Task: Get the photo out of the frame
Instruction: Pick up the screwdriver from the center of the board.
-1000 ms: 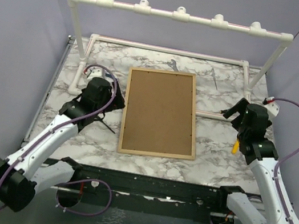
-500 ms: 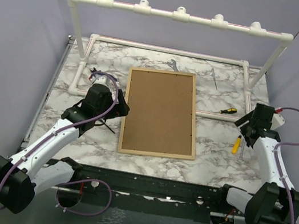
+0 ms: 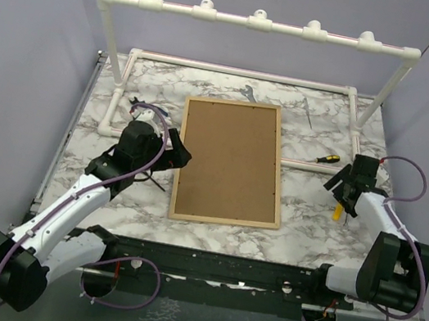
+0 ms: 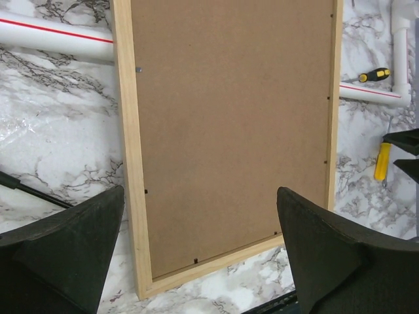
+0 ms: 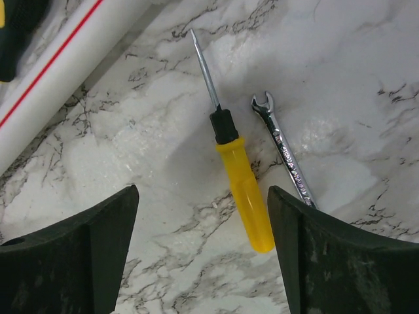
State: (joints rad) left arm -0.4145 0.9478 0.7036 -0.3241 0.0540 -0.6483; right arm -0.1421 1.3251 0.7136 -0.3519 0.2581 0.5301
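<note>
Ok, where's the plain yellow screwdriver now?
Right wrist view: yellow screwdriver lies flat on the table beside the wrench, below the open right claw, right of the frame.

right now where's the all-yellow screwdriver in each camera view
top external: the yellow screwdriver lies well right of the frame, only partly visible.
left wrist: at the right edge, mid-height, beyond the frame's right rail.
right wrist: centre of the picture, tip pointing up-left, with a wrench on its right.
shared landmark: the red-striped white pipe, close to it in all three views.
</note>
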